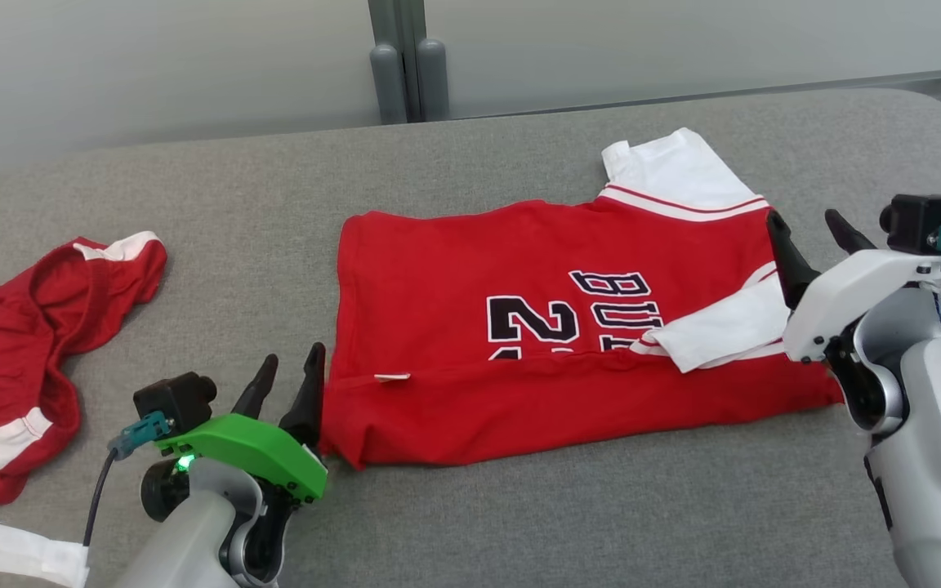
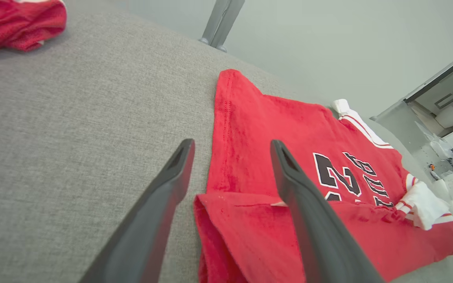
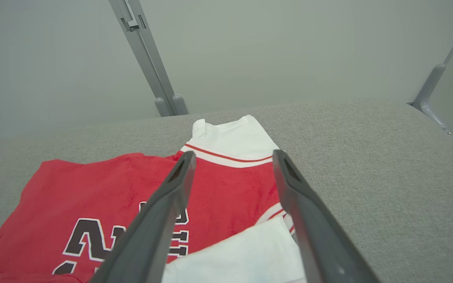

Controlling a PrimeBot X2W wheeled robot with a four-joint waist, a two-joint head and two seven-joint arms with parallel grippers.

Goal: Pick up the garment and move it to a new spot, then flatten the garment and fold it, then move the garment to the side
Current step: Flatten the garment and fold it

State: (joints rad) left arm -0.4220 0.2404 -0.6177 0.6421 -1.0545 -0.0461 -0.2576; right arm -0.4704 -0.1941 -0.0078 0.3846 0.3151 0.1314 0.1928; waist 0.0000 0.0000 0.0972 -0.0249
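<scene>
The garment (image 1: 454, 327) is a red jersey with white sleeves and black lettering, lying flat on the grey padded table (image 1: 519, 523). Its near long edge is folded over the body, and one white sleeve (image 1: 724, 331) is folded in on top. My left gripper (image 1: 294, 356) stands open at the jersey's near left corner, fingers clear of the cloth; in the left wrist view the gripper (image 2: 232, 143) straddles the garment (image 2: 258, 129) edge. My right gripper (image 1: 804, 219) is open at the right end; in its wrist view the gripper (image 3: 234, 154) hangs above the garment (image 3: 92, 184).
Crumpled red shorts with white trim (image 1: 13, 359) lie at the table's left end, also visible as red shorts (image 2: 18, 23). A white tape tag on my left arm's cable shows at the near left. Grey posts (image 1: 409, 73) stand behind the table's far edge.
</scene>
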